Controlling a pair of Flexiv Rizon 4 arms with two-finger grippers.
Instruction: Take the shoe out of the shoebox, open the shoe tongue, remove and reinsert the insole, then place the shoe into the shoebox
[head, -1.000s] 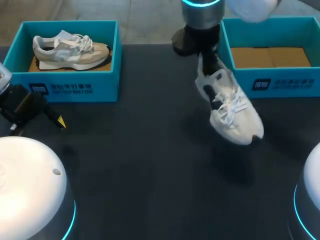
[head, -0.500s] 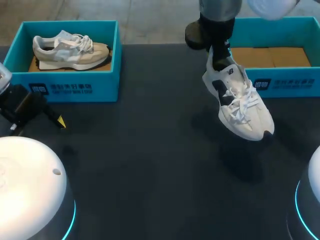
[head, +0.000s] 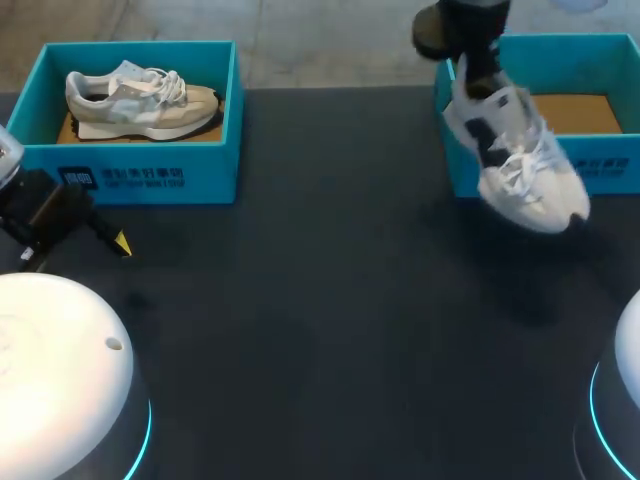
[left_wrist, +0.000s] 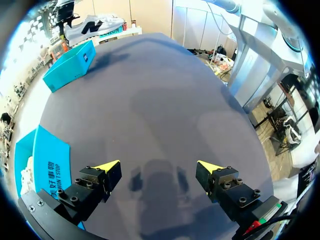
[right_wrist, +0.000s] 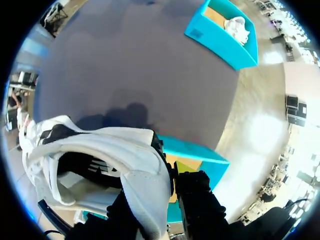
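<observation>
A white shoe (head: 515, 160) with dark side panels hangs toe-down in the air over the front left corner of the right teal shoebox (head: 600, 170). My right gripper (head: 478, 75) is shut on its heel. In the right wrist view the shoe (right_wrist: 100, 160) fills the space beside the dark fingers (right_wrist: 197, 200), which pinch its heel collar, with the box wall (right_wrist: 192, 150) underneath. My left gripper (left_wrist: 159, 167) stands open and empty over the dark table near the left edge; one yellow tip (head: 122, 243) shows in the head view.
The left teal shoebox (head: 150, 175) at the back left holds a beige shoe (head: 140, 100). The right box shows a bare cardboard floor (head: 590, 112). Dark table (head: 320, 300) lies between the boxes and the two round arm bases at the front.
My right arm has carried the white shoe back and to the right, from mid-table up to the right shoebox's front left corner. The left arm has kept still.
</observation>
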